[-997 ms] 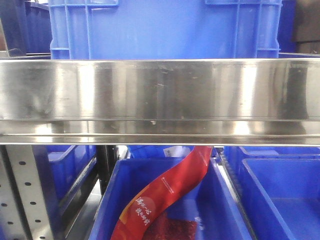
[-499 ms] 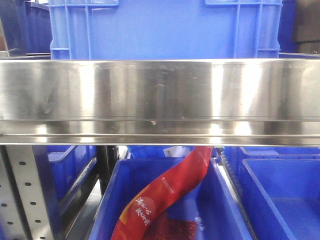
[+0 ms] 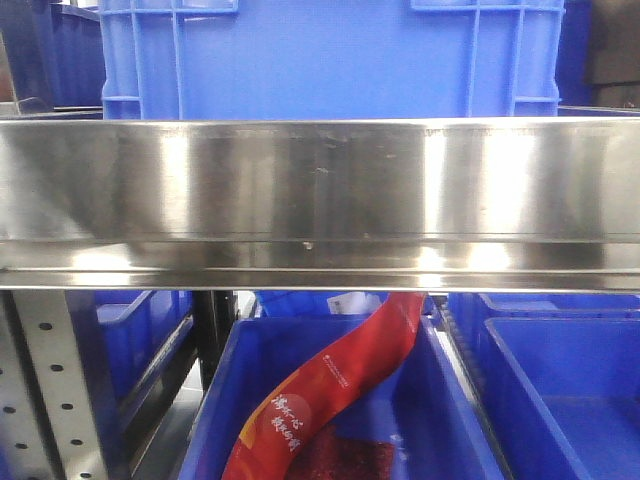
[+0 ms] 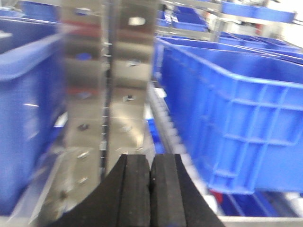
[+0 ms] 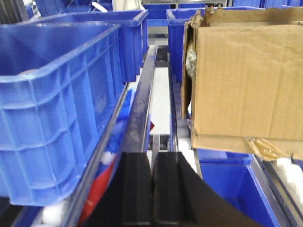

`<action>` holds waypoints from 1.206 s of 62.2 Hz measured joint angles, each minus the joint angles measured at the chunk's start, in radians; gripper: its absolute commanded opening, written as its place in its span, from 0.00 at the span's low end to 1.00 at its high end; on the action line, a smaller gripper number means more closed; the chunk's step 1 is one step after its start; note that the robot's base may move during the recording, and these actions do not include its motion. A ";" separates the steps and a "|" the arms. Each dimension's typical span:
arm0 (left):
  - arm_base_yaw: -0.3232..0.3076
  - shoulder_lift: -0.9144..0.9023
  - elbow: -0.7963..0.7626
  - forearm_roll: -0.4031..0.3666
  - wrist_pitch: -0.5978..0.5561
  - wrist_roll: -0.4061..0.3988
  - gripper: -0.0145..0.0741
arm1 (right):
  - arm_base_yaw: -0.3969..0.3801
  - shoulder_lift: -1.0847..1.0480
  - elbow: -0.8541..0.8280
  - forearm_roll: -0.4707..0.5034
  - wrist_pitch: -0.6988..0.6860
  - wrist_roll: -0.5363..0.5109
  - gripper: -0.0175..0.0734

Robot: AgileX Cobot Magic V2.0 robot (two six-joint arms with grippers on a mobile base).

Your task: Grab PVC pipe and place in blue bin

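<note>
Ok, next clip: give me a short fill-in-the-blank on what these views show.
1. The left gripper has its fingers pressed ____.
2. The box in the right wrist view is made of ____.
3. The long packet lying in the lower bin is ____ in colour.
4. The shelf rail across the front view is made of ____.

Missing words: together; cardboard; red; metal

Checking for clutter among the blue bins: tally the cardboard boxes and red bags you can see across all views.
Brown cardboard box: 1
Red printed plastic bag: 1
Total: 2
</note>
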 measured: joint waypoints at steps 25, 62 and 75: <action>0.040 -0.121 0.002 0.000 0.016 0.000 0.04 | 0.000 -0.018 0.000 0.002 -0.068 0.000 0.01; 0.040 -0.121 0.002 0.000 0.016 0.000 0.04 | 0.000 -0.018 0.000 0.004 -0.136 0.001 0.01; 0.040 -0.121 0.002 0.000 0.016 0.000 0.04 | 0.000 -0.018 0.000 0.004 -0.138 0.001 0.01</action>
